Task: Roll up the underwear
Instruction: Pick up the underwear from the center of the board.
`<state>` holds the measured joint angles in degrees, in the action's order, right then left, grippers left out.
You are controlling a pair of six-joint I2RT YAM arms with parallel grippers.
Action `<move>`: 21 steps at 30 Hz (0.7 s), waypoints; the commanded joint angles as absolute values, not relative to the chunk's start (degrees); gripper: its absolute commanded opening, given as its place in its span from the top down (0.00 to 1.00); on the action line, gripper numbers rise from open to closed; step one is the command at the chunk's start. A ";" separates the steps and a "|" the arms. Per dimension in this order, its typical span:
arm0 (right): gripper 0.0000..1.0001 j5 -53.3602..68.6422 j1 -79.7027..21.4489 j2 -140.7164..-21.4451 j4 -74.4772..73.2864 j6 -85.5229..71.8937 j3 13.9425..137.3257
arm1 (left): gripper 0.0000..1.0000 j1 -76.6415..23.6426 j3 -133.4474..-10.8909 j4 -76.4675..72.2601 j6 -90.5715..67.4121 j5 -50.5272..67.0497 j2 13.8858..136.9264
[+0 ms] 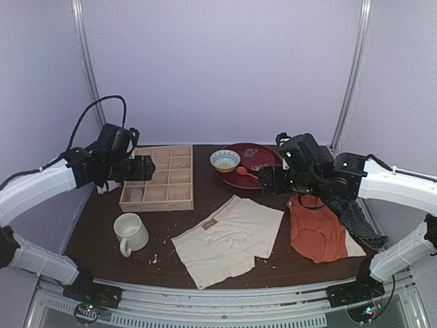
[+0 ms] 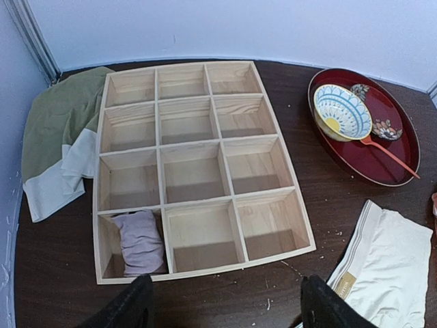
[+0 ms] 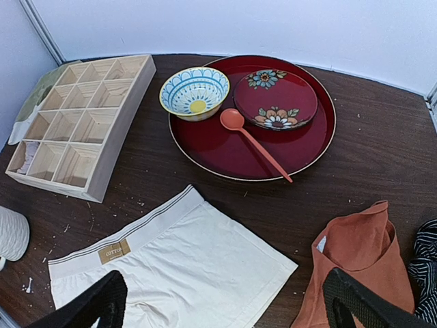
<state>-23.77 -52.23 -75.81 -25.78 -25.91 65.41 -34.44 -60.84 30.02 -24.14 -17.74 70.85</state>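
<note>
Ahead of my right end effector [image 3: 225, 309]: underwear [image 3: 181, 263] lying flat, untouched | it and my left end effector [image 2: 229, 307] gape wide, holding nothing.

cream underwear [image 1: 229, 239]; red tray [image 3: 205, 147]

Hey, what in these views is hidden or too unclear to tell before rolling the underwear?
Right wrist: the underwear's legs run off the bottom edge.
Left wrist: the green cloth is partly hidden by the wooden organizer.
Top: the striped cloth is partly hidden by the right arm; the tan label's print is too small.
</note>
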 commanded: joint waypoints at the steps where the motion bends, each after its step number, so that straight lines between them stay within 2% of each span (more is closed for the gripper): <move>1: 0.00 -25.43 -52.69 -75.64 -26.49 -25.36 66.77 | 0.02 -34.23 -62.15 30.17 -26.08 -16.23 71.22; 6: 0.00 -24.31 -52.95 -74.84 -25.44 -24.07 65.77 | 0.02 -34.26 -63.25 34.48 -30.46 -11.99 71.60; 10: 0.00 -24.21 -54.35 -74.00 -25.13 -23.58 64.21 | 0.03 -35.21 -59.45 35.57 -39.28 -5.33 69.92; 16: 0.00 -23.10 -55.97 -72.69 -23.64 -24.15 60.54 | 0.06 -45.04 -54.45 35.92 -50.51 -3.58 70.48; 21: 0.00 -21.78 -56.56 -72.71 -23.73 -23.99 59.53 | 0.16 -49.79 -52.04 35.26 -58.54 -2.92 73.78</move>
